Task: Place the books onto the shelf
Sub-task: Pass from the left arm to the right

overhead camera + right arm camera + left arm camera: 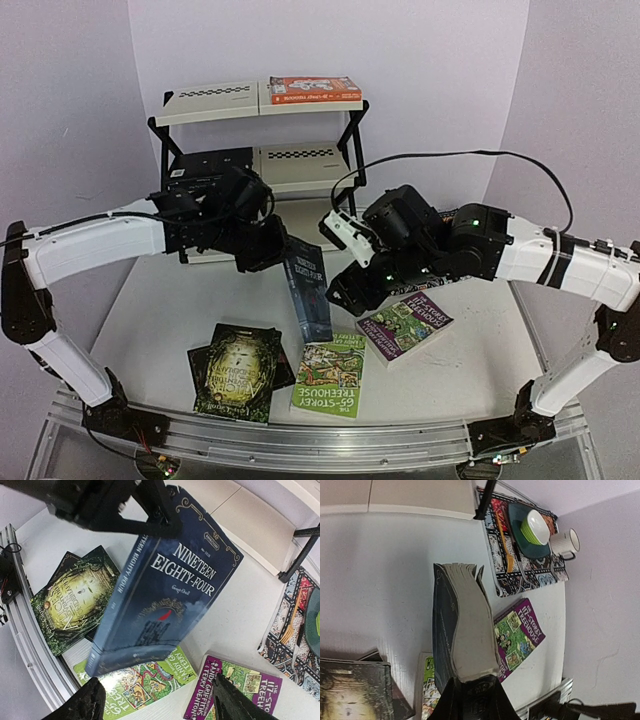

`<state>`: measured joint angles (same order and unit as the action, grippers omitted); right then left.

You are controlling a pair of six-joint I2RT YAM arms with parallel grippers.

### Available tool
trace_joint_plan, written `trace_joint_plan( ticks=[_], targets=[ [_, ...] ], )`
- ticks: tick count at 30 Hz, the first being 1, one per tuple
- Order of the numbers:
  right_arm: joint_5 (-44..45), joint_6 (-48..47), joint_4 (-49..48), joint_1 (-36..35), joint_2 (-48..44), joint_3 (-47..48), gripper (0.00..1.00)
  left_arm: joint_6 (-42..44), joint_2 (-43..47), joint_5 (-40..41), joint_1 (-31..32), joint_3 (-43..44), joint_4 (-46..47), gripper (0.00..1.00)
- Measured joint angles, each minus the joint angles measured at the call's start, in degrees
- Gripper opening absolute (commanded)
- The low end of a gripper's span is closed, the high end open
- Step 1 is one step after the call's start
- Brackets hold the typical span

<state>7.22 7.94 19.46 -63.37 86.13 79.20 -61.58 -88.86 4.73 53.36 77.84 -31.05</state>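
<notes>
Extending from left hand (470, 692): dark blue book (462, 625)

Bright, even overhead light; crisp from above, bent and soft at the wrists.
Diffuse light falls from above, leaving only soft, short shadows beneath the arms on the white table (190, 300). The glossy cover of the dark blue book (165, 605) carries a faint sheen without hard glare. In the wrist views, straight lines curve towards the edges, and the fingers (92, 702) of the right gripper (159, 690) and the left gripper (470, 695) appear as dark, soft-edged shapes.
</notes>
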Motion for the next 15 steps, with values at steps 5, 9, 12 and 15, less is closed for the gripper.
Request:
trace_joint_plan(
  ticks=[5,9,12,15],
  targets=[
    [1.16,-0.94,0.2,0.0,-1.05,0.0,0.75,14.47,-0.17,-6.73,-2.47,17.57,-16.98,0.0],
    [0.9,-1.33,0.33,0.07,-1.05,-0.24,0.76,22.82,-0.57,-12.7,-3.17,29.24,-28.33,0.0],
    [0.39,-1.53,0.44,0.07,-1.05,-0.61,0.77,28.06,-0.98,-15.17,-2.95,32.41,-36.28,0.0],
    [-0.98,-1.95,0.55,0.07,-1.05,-0.72,0.8,33.4,-1.57,-14.6,-2.51,32.48,-44.04,0.0]
  ],
)
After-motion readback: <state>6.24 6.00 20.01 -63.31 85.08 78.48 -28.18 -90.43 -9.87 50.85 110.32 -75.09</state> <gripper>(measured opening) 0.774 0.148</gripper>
